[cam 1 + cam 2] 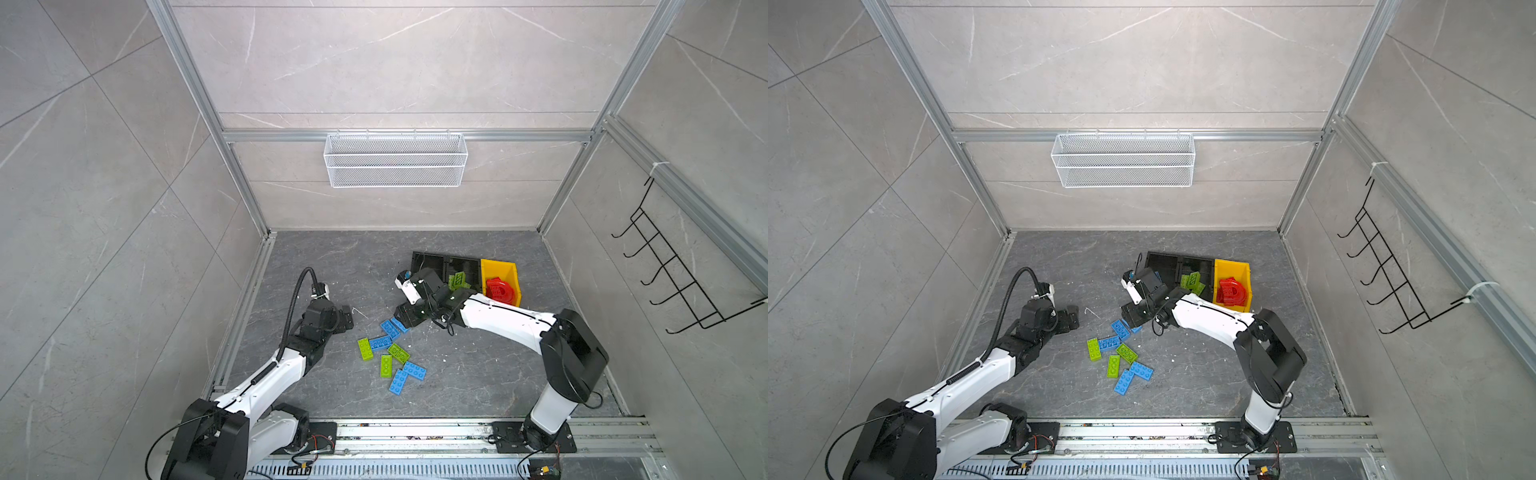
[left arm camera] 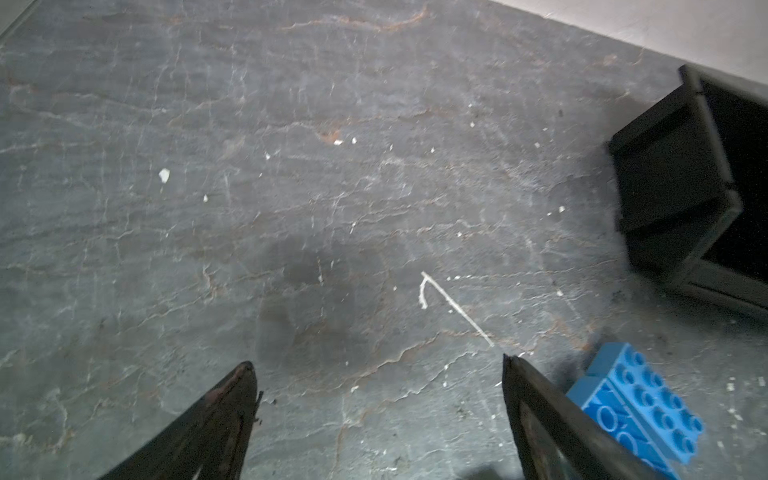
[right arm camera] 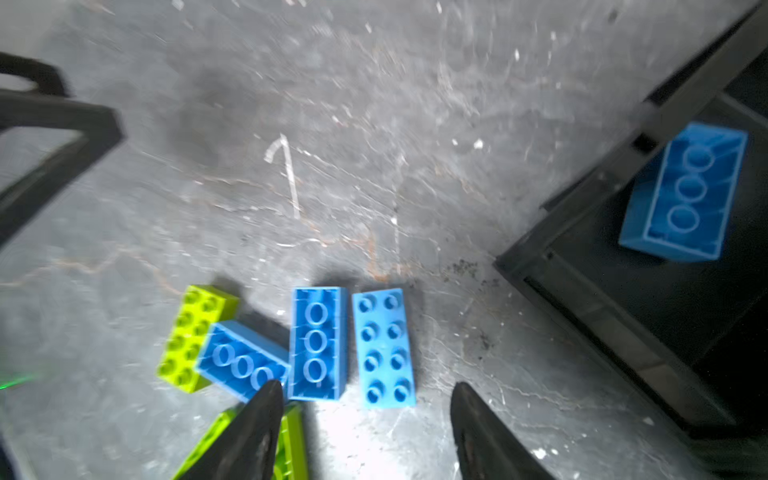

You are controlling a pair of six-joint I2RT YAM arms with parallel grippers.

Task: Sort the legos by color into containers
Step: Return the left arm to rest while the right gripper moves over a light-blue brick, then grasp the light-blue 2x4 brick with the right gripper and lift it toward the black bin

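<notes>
In a top view the right gripper (image 1: 404, 319) is seen closer than the left gripper (image 1: 345, 318) to the blue legos (image 1: 390, 328) on the table (image 1: 478, 365); in the left wrist view, empty jaws are shown spread wide; in the right wrist view, empty jaws are shown parted, a studded blue lego (image 3: 384, 347) lying lengthwise just ahead.

Five blue bricks (image 1: 414, 370) and three green bricks (image 1: 365, 348) lie loose (a sixth blue brick (image 3: 685, 191) is binned).
</notes>
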